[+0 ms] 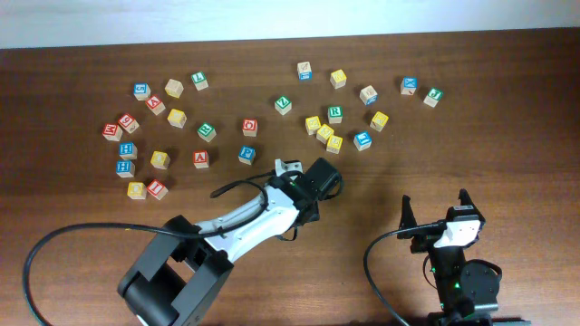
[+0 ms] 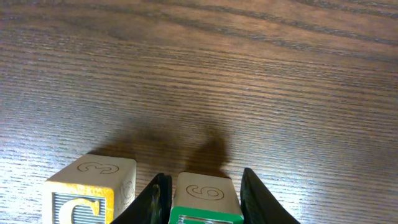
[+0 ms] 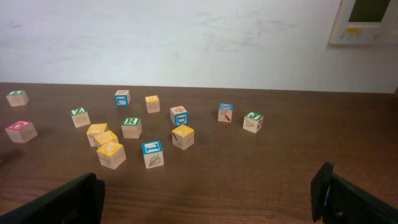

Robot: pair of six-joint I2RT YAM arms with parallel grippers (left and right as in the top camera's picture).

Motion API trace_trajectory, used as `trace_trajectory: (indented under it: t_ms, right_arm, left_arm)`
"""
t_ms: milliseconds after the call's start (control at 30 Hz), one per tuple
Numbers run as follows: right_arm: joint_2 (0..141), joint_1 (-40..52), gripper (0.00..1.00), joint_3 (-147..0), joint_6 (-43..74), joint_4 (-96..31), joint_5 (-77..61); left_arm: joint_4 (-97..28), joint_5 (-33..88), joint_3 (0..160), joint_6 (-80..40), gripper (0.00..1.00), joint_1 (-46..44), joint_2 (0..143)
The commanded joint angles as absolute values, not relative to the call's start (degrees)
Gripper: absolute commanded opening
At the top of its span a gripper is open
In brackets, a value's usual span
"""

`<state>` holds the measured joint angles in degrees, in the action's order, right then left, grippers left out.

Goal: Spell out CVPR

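In the left wrist view my left gripper (image 2: pixel 202 202) is shut on a green-faced cube (image 2: pixel 205 196) with a 6 on its top side; its letter is cut off by the frame edge. The yellow-faced C cube (image 2: pixel 90 193) stands just left of it, beside the left finger. In the overhead view the left gripper (image 1: pixel 290 172) is at the table's middle and hides both cubes. The blue P cube (image 1: pixel 246 154) lies just to its left. The green R cube (image 1: pixel 334 114) (image 3: pixel 130 126) is in the right cluster. My right gripper (image 1: pixel 435 210) (image 3: pixel 208 199) is open and empty.
Many other letter cubes are scattered across the far half of the table: a left group around a red cube (image 1: pixel 200 158), and a right group with yellow cubes (image 1: pixel 324 132). Another green cube (image 1: pixel 284 105) lies between them. A black cable loops at the front left.
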<state>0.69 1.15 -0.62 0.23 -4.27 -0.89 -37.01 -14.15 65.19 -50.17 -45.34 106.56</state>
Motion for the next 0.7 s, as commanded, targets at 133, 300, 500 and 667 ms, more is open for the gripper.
trace_trajectory:
  t_ms: [133,300,500,667]
  right_arm:
    - [0.36,1.02,0.98,-0.32,0.89,-4.58,-0.60]
    - [0.36,1.02,0.98,-0.32,0.89,-4.58,-0.60]
    - [0.36,1.02,0.98,-0.32,0.89,-4.58,-0.60]
    - [0.36,0.99,0.98,-0.32,0.89,-4.58,-0.60]
  left_arm:
    - [-36.93,-16.47,64.77,-49.23,0.29,-45.04,107.13]
    - [-36.91,-16.49,65.76,-49.19,0.43,-44.77,107.13]
    - [-37.15,-16.53,68.23,-49.15,0.45,-44.29,105.27]
    - [-37.28,-15.11,69.95,-43.75,0.57,-38.54,93.89]
